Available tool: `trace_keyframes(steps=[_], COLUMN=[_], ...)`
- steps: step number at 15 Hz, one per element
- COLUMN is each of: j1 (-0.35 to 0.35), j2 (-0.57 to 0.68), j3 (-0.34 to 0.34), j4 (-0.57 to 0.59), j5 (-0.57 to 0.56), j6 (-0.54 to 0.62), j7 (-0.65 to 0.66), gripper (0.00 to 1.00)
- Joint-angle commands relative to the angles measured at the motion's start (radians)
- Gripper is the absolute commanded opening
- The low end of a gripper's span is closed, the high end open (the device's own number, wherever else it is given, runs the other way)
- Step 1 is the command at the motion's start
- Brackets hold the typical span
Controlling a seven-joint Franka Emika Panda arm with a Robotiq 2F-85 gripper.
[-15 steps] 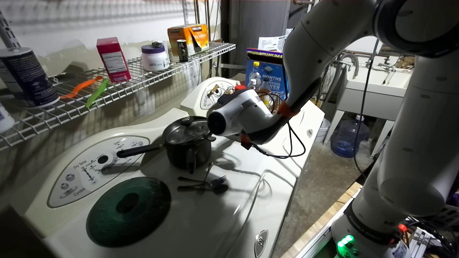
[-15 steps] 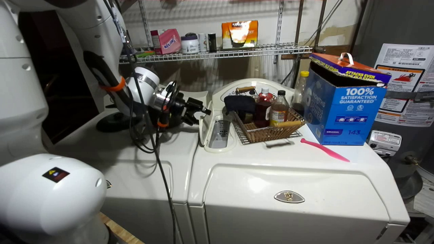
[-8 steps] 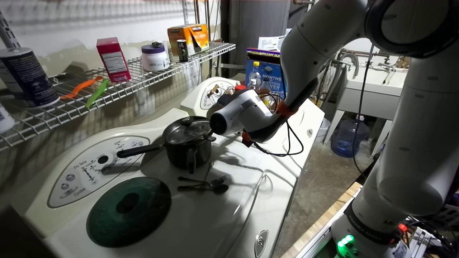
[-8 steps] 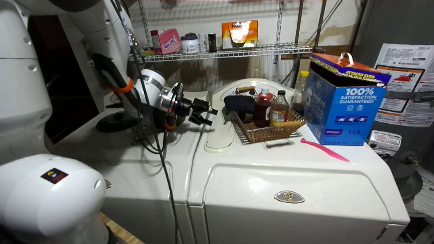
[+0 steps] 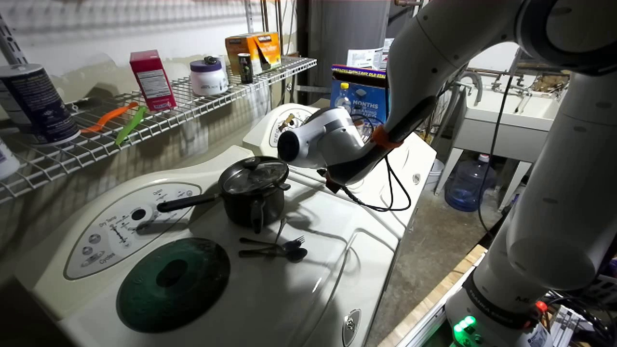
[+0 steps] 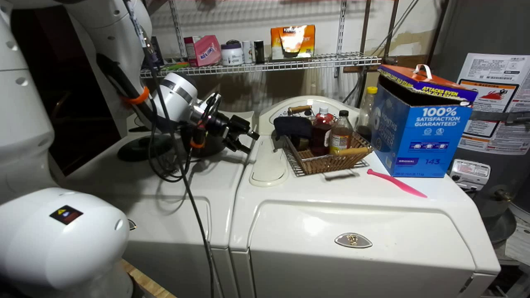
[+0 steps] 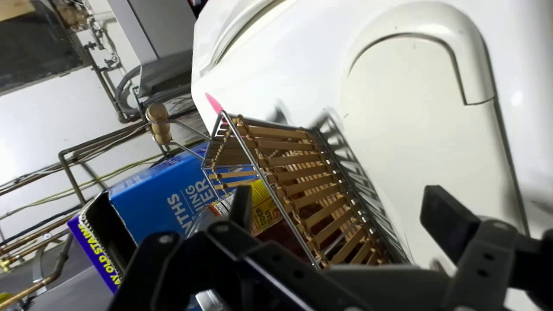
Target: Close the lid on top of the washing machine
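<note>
Swung down from upright within the last second, the white lid (image 6: 269, 165) lies flat on the washing machine (image 6: 298, 225), and the fingers (image 7: 449, 220) sit farther back than half a second ago. They stand apart, holding nothing. From them the lid lies below and ahead, toward the basket (image 6: 327, 163), its long axis front to back. Whether it is latched I cannot tell; lifting away looks next.

White machine tops (image 6: 331, 192): pot (image 5: 253, 205), cutlery (image 5: 290, 245), basket (image 6: 331, 163), blue box (image 6: 426, 140)
</note>
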Motion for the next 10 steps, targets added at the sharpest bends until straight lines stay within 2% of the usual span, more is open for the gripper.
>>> trace_keyframes(steps=[1, 5, 10], j1=[-0.010, 0.003, 0.018], j2=[-0.104, -0.178, -0.287], j3=[0.008, 0.016, 0.023], j4=[-0.034, -0.043, -0.063], j5=[0.123, 0.247, 0.491], j6=[0.028, 0.049, 0.085], j7=[-0.173, -0.354, -0.618], gripper=[1.00, 1.00, 1.00])
